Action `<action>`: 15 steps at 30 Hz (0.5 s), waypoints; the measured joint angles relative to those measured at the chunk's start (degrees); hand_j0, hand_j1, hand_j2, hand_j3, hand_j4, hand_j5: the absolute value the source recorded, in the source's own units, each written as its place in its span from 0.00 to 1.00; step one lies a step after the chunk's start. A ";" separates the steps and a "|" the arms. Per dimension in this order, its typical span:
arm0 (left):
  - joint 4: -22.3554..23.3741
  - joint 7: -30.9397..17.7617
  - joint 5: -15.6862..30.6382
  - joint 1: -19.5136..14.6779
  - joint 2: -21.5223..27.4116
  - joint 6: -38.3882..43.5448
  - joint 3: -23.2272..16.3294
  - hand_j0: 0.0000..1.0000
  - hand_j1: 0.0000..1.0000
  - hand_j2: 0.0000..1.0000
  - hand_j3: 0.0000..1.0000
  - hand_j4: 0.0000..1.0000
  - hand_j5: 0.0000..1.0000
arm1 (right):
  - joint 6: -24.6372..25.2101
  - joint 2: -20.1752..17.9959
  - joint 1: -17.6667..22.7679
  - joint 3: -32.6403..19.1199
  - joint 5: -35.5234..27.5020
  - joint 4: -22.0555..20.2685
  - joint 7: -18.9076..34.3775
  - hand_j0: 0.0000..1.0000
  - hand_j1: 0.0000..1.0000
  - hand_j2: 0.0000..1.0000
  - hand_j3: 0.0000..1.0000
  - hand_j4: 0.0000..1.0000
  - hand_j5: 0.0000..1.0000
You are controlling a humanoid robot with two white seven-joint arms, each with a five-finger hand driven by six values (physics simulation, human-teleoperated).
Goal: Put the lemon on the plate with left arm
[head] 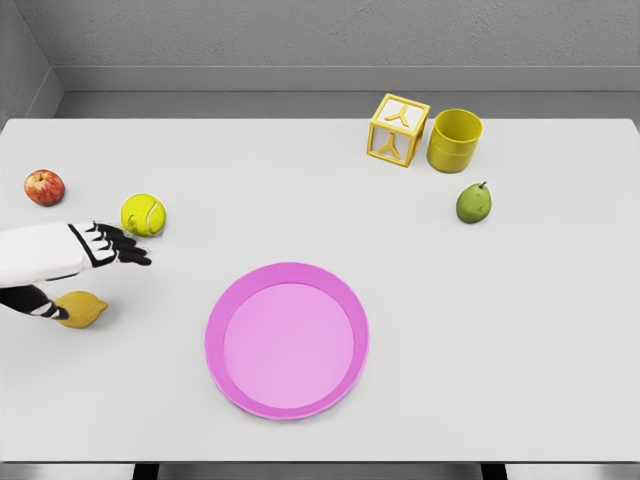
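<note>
The yellow lemon (83,309) lies on the white table near the left edge, left of the pink plate (287,400). The plate holds nothing. My left hand (108,246) reaches in from the left edge and hovers just above and behind the lemon. Its black fingers (125,243) point right, stretched out and open. The thumb (40,304) hangs lower, its tip at the lemon's left end. The hand is not closed around the lemon. My right arm does not show.
A yellow tennis ball (143,214) sits just beyond the fingers and a red apple (44,187) farther left. A green pear (474,203), a yellow cup (454,140) and a yellow letter block (397,129) stand at the back right.
</note>
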 measured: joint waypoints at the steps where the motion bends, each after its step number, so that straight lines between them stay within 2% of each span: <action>1: 0.06 0.14 0.00 0.89 0.67 0.00 0.13 1.00 1.00 1.00 1.00 1.00 1.00 | 0.00 0.00 0.00 0.00 0.00 0.00 0.00 1.00 1.00 1.00 1.00 1.00 1.00; 7: 1.43 0.41 -0.80 1.95 2.16 0.02 0.66 1.00 1.00 1.00 1.00 1.00 1.00 | 0.00 0.00 0.09 0.00 0.00 0.00 0.00 1.00 1.00 1.00 1.00 1.00 1.00; 15: 1.79 0.38 -7.68 6.08 -1.63 0.01 6.28 1.00 1.00 1.00 1.00 1.00 1.00 | 0.00 0.00 0.09 0.00 0.00 0.01 0.00 1.00 1.00 1.00 1.00 1.00 1.00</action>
